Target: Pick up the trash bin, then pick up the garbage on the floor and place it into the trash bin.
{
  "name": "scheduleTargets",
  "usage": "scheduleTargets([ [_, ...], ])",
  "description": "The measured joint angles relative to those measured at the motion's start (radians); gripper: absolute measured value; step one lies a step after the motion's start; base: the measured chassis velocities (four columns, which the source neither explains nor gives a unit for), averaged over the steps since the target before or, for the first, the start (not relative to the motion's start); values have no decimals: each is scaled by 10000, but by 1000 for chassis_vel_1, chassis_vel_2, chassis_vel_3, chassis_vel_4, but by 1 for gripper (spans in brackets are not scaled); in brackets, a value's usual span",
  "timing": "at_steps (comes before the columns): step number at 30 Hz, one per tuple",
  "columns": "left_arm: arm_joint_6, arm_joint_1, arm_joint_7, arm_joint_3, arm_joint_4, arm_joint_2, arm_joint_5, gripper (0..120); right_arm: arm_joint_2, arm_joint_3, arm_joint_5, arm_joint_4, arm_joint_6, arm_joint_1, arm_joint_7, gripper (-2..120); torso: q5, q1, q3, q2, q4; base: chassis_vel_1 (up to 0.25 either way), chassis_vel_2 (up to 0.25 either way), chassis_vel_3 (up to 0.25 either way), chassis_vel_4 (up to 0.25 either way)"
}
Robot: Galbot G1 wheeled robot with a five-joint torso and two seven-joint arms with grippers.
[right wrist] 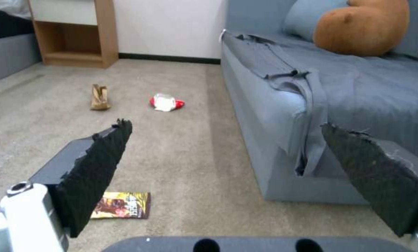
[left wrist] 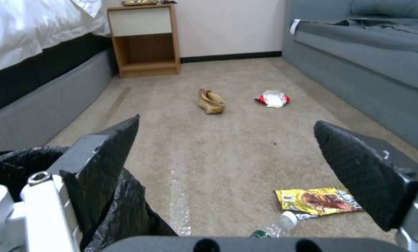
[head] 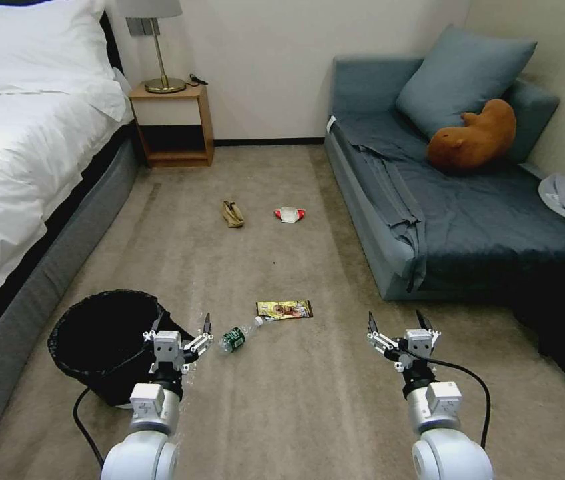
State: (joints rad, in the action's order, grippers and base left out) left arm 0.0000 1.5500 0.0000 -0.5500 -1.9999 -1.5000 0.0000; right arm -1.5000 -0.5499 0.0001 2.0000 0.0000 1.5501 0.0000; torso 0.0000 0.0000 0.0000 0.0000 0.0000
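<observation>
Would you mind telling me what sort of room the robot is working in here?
Most likely a hotel-style bedroom: a white-sheeted bed, a wooden nightstand with a brass lamp, and a grey sofa bed across the carpet.

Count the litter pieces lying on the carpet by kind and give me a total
Clear plastic bottle with green label: 1
Shiny yellow snack wrapper: 1
Crumpled tan-brown scrap: 1
Red-and-white crumpled wrapper: 1
Total: 4

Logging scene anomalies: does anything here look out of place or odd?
Four litter pieces lie on the carpet: a plastic bottle, a yellow snack wrapper, a tan scrap, a red-and-white wrapper. The trash bin stands upright.
</observation>
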Motion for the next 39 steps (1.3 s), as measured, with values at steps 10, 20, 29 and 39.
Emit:
scheduleTargets([
  [10, 1701, -1588, -310, -381, 661, -102, -353, 100, 453, -238, 1151, 231, -1104, -152, 270, 100, -1, 0, 0, -1, 0, 0, 0, 0, 0],
  [20, 3825, -3881, -709, -851, 1718, -242, -1333, 100, 1585, -849, 4060, 847, -3972, -537, 1003, 100, 0, 0, 0, -1, -2, 0, 0, 0, 0],
  [29, 3756, -3826, -600, -812, 1580, -179, -1409, 100, 2118, -1043, 5642, 931, -5219, -921, 1434, 100, 1, 0, 0, -1, 1, 0, 0, 0, 0],
  [39, 3724, -3382, -477, -1290, 1412, 341, -1258, 100, 2094, -1049, 5594, 883, -5124, -868, 1434, 100, -1, 0, 0, 0, 1, 0, 0, 0, 0],
])
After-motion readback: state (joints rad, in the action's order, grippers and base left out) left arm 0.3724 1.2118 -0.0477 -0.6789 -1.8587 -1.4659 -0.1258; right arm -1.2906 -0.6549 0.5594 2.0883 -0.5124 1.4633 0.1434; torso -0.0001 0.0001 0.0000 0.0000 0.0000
